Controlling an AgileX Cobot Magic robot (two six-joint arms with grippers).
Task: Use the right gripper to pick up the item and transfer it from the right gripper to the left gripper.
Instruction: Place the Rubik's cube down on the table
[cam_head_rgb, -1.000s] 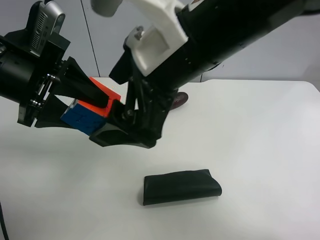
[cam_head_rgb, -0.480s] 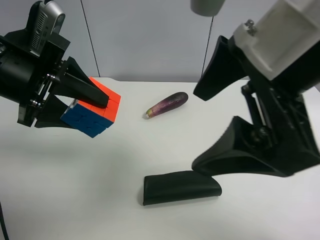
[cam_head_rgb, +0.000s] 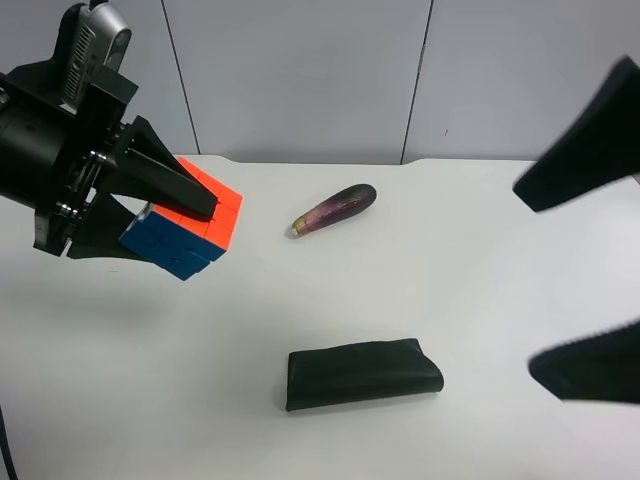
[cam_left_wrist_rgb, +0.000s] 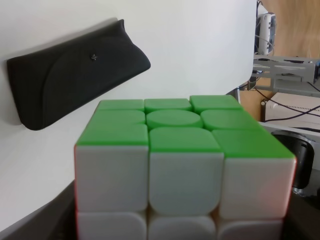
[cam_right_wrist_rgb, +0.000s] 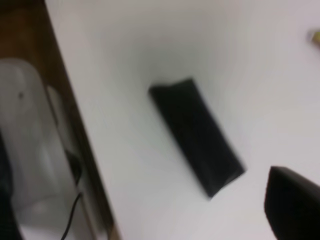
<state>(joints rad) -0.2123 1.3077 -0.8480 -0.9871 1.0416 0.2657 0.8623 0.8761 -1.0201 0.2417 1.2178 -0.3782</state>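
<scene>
cube (cam_head_rgb: 190, 225) sat clamped in the left gripper (cam_head_rgb: 165, 228) above the table (cam_head_rgb: 450, 250), so the handover looked done; right gripper (cam_head_rgb: 523, 278) hung well clear, fingers spread, empty.

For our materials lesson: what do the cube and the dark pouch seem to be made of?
The cube: likely hard plastic, smooth rounded tiles with slight sheen. The pouch: perhaps matte leatherette or fabric, soft folded edges, small stud.
</scene>
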